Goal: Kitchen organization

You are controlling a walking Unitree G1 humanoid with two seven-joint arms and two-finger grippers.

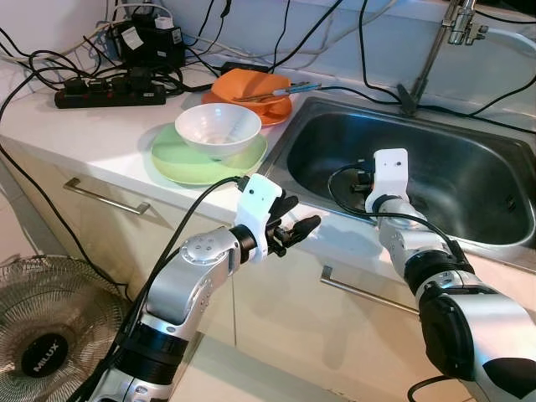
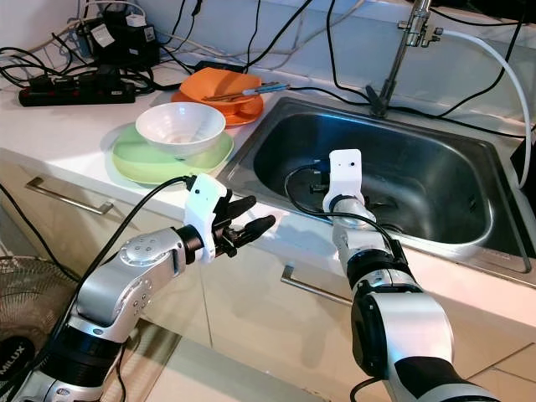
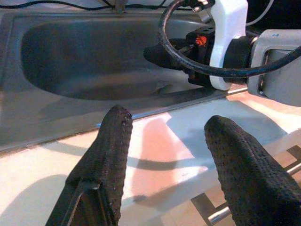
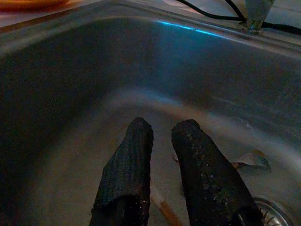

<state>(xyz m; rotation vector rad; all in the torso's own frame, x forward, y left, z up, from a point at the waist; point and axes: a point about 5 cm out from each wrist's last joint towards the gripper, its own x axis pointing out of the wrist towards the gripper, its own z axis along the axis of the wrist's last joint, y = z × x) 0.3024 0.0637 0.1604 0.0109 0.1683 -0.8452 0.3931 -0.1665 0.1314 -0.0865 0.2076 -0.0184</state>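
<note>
A white bowl (image 1: pixel 218 127) stands on a green plate (image 1: pixel 177 164) on the counter left of the steel sink (image 1: pixel 469 151). Behind them an orange plate (image 1: pixel 243 85) carries chopsticks and a blue-handled utensil (image 1: pixel 280 90). My left gripper (image 1: pixel 300 213) hovers open and empty over the counter's front edge at the sink's near left corner. My right gripper (image 4: pixel 163 125) reaches down into the basin, its fingers a narrow gap apart with nothing between the tips. A thin tan stick (image 4: pixel 162 209) lies on the sink floor under them.
A faucet (image 1: pixel 435 50) rises behind the sink. A power strip (image 1: pixel 109 94) and tangled black cables crowd the back left of the counter. A floor fan (image 1: pixel 42 335) stands at lower left. Drawer handles (image 1: pixel 105 197) run along the cabinet front. A pale scrap (image 4: pixel 251 160) lies near the drain (image 4: pixel 277 212).
</note>
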